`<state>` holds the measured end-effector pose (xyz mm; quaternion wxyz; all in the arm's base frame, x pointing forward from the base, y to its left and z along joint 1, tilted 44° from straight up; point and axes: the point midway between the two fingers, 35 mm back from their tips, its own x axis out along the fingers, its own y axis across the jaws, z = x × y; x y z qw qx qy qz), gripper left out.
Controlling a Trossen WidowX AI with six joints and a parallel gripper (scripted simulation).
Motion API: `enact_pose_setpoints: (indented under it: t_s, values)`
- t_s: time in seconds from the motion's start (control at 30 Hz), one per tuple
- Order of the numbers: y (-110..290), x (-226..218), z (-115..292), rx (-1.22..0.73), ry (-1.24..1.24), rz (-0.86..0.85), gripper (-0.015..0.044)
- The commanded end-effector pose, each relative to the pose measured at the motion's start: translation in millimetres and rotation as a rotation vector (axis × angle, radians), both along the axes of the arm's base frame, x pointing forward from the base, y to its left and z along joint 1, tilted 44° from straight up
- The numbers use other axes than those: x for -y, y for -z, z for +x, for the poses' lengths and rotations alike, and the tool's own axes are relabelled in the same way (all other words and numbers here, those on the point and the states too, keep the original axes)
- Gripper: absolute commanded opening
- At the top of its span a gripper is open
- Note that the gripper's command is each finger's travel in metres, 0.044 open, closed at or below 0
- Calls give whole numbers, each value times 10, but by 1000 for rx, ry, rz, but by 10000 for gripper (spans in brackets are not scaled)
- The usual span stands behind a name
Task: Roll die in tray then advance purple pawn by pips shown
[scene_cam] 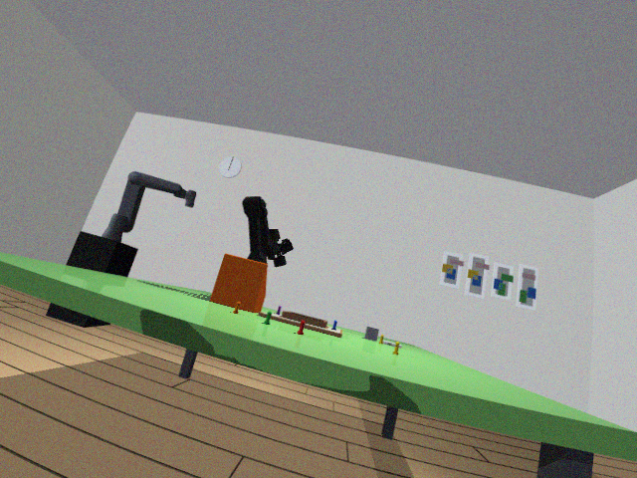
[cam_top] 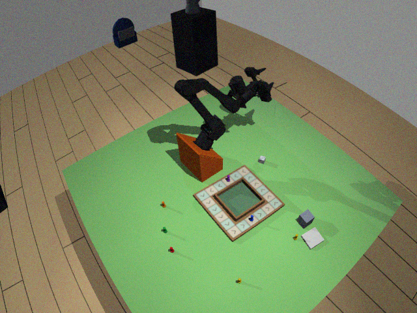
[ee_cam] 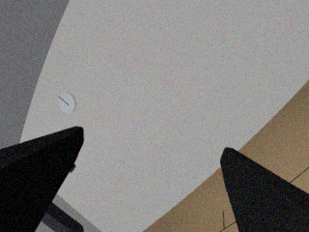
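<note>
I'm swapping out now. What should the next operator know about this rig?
Gripper: open, empty, raised off the table, facing the wall.
Die: on the mat beside the board, not in the tray.
Purple pawn: on the board's edge nearest the arm's base. Blue pawn: opposite edge.
Done: nothing visible.
Left: roll the die into the tray, advance purple, retreat.

We find no words, brand names or numerals that can be read in any view. The only signs are the chevron arrows printed on the pale squares of the board (cam_top: 205, 195) around its central tray. The die (cam_top: 261, 159), just behind the board's back corner, is too small to count pips. Four wall posters (scene_cam: 488, 280) carry coloured blocks, perhaps labels, but nothing legible.
</note>
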<state>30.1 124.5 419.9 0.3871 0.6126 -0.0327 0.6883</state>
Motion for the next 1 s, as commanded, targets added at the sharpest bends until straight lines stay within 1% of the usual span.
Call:
enact_pose_setpoints:
  t_s: [0.0,0.07,0.13,0.3,0.43,0.6,0.77,0.87,0.97]
  values:
    - [7,-25,13,1,9,-12,374]
    - [70,-213,124,6,80,-110,321]
    - [197,-466,311,12,177,-260,275]
    - [660,-911,826,18,364,-634,275]
    - [1162,-1057,1239,19,467,-951,275]
    - [1830,-977,1617,-8,480,-1324,275]
    - [2497,-644,1787,-131,314,-1663,275]
    - [2771,-392,1740,-242,145,-1791,275]
    - [2854,-275,1688,-304,51,-1824,275]
